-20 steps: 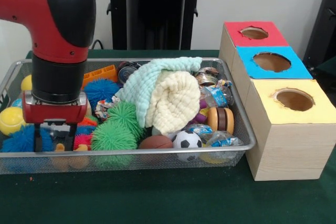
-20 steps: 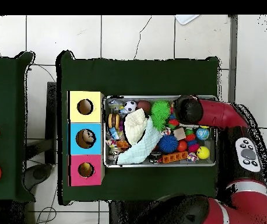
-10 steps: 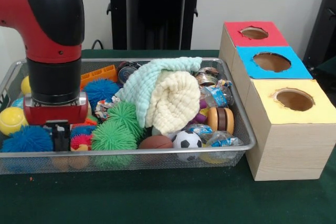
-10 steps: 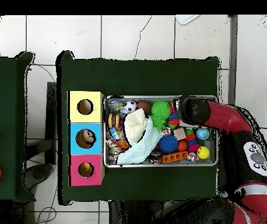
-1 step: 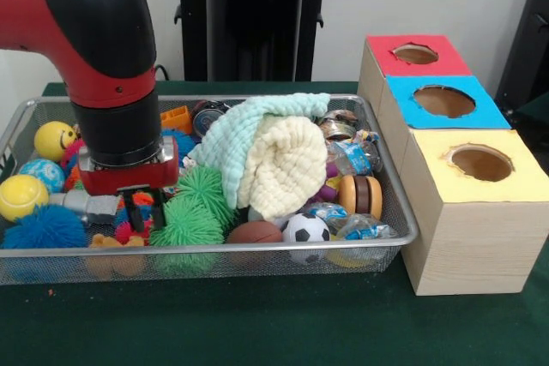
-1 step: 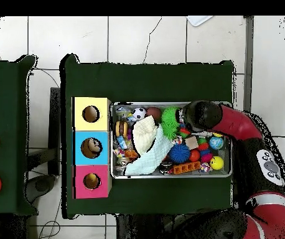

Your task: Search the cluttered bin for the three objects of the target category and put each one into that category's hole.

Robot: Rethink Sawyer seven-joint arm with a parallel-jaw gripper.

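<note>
Claw [image 5: 142, 209] status: lowered into the left part of the wire bin [image 5: 390, 203], its two dark fingers slightly apart and holding nothing that I can make out. They hang over the small multicoloured spiky toy [image 5: 129, 225], just beside the big green spiky ball [image 5: 187, 222].

Step in hand, as I judge it: the search and pick phase. No item is lifted yet. The task sentence does not name the target category, so I cannot state which three items are wanted.

Layout, left to right in the front view:
1. Yellow balls [image 5: 19, 196] and a blue spiky ball [image 5: 45, 229] at the bin's left end.
2. My claw and the green spiky balls.
3. A pale green and cream towel [image 5: 266, 153] heaped over the middle; it may hide items.
4. A brown football [image 5: 254, 232], a black-and-white ball [image 5: 306, 230] and wrapped sweets at the right end.
5. Three boxes on the desk [image 5: 257, 323] just beside the bin, with holes in red [image 5: 415, 54], blue [image 5: 443, 101] and yellow [image 5: 481, 163] tops.

Next move requires: descend straight, close on one toy only, clear the neighbouring spikes, lift above the bin wall, then travel right to the matching hole.
</note>
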